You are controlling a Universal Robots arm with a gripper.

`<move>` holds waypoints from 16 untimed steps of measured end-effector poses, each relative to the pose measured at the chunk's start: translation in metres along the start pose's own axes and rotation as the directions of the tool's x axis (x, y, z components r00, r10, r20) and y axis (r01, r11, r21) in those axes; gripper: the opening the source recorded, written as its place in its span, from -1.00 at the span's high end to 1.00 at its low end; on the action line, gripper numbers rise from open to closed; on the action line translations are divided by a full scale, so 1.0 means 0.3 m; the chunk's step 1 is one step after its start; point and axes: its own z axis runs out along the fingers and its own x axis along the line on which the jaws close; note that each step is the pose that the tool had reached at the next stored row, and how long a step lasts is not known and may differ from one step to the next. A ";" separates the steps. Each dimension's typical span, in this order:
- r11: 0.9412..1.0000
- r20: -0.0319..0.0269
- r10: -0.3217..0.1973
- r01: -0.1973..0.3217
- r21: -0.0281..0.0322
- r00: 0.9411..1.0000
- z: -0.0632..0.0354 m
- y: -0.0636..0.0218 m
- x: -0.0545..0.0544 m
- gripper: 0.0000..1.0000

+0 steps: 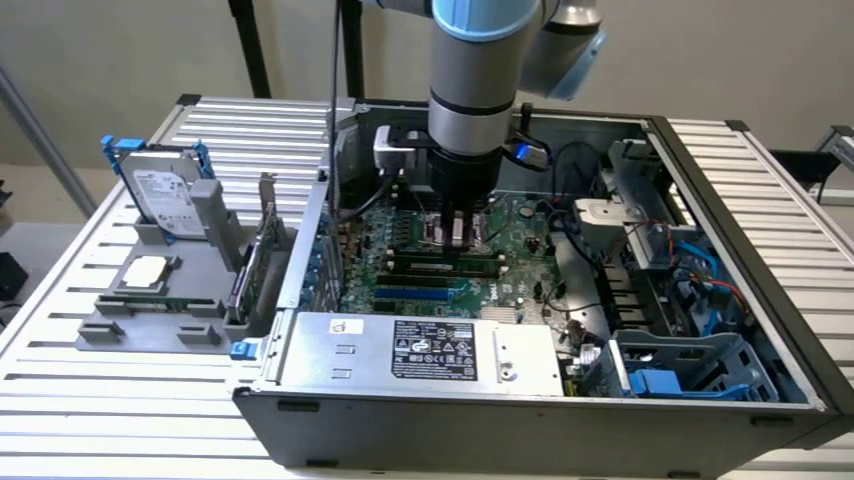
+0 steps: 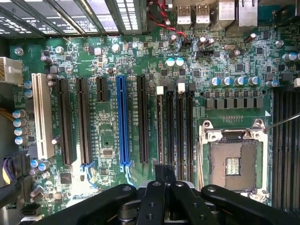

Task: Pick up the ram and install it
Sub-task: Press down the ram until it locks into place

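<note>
My gripper (image 1: 463,242) reaches straight down into the open computer case (image 1: 747,180), with its fingertips shut together just above the motherboard (image 1: 514,225). The ram (image 1: 430,264), a long narrow green stick, stands on edge in one of the black memory slots right below and in front of the fingertips. In the wrist view the shut gripper (image 2: 164,174) sits over the memory slots (image 2: 180,126) with white latches, beside the empty processor socket (image 2: 233,164). Nothing is held between the fingers. Whether they touch the ram I cannot tell.
A grey tray (image 1: 100,335) on the exterior view's left holds a hard drive (image 1: 167,200), a square silver processor chip (image 1: 147,272) and an upright expansion card (image 1: 260,265). The power supply (image 1: 427,350) fills the case's front; cables and a drive cage (image 1: 694,365) crowd its right.
</note>
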 end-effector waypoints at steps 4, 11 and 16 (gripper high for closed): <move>1.000 -0.001 0.000 0.000 -0.002 1.000 0.021 0.000 0.001 0.79; 1.000 0.000 0.000 0.000 -0.008 1.000 -0.040 -0.001 -0.001 0.79; 1.000 0.000 0.000 0.000 -0.008 1.000 -0.044 -0.001 -0.001 0.79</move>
